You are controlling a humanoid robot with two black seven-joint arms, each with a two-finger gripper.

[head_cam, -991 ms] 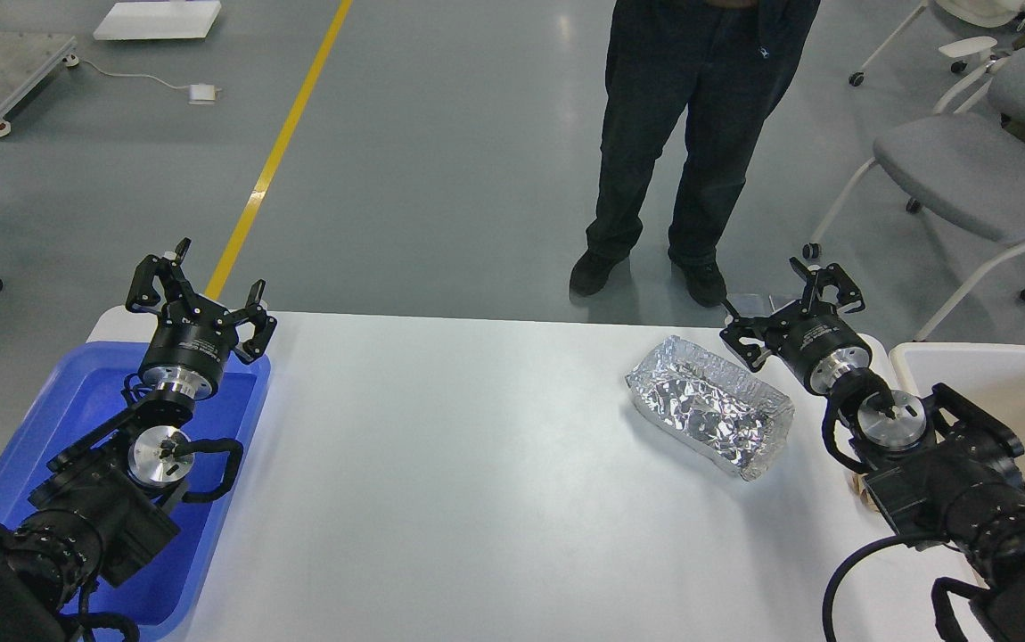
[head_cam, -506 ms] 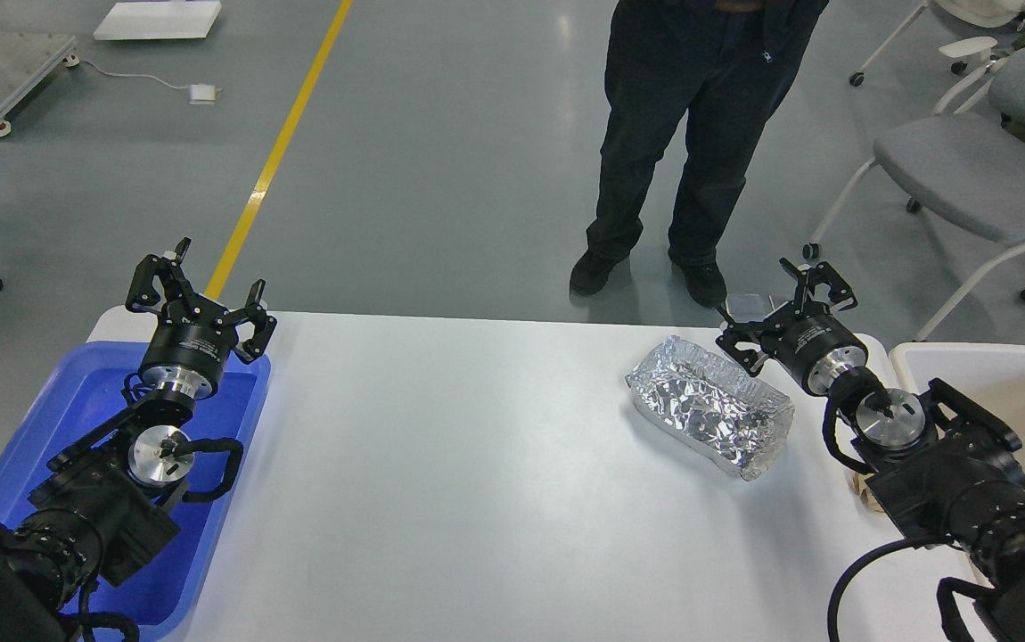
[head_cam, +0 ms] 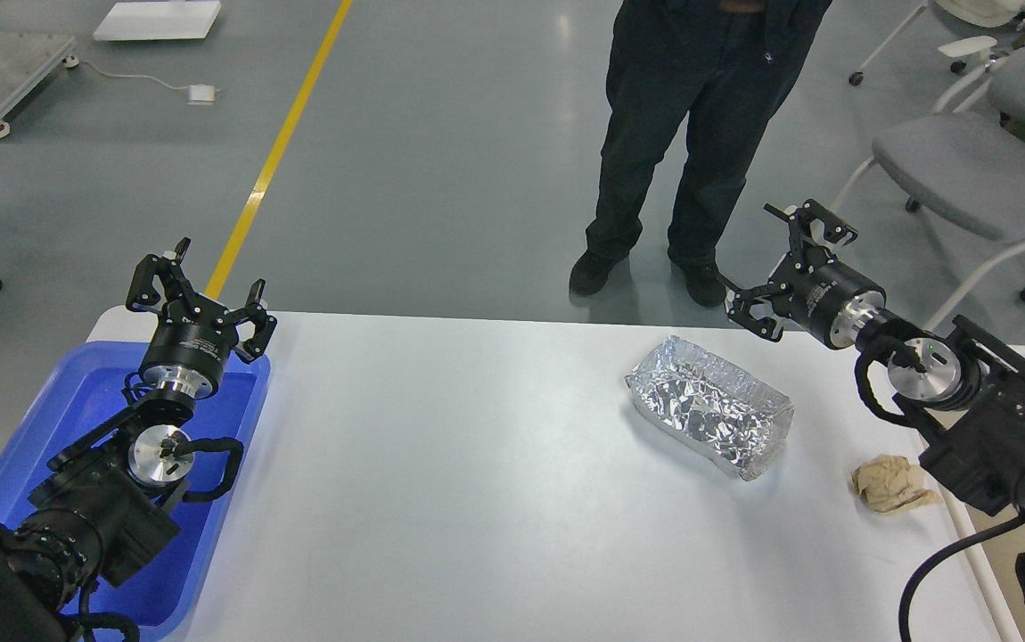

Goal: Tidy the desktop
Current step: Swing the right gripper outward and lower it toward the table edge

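Your table (head_cam: pixel 477 464) fills the near view, long axis running left to right, with a foil tray (head_cam: pixel 709 406) lying diagonally right of centre and a crumpled paper ball (head_cam: pixel 891 484) by the right edge. Your left hand (head_cam: pixel 200 290) hangs spread and empty over the blue tray (head_cam: pixel 58 401); your right hand (head_cam: pixel 789 267) is splayed, empty, past the far edge.

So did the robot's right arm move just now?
Yes. The right gripper went up and away from the foil tray.
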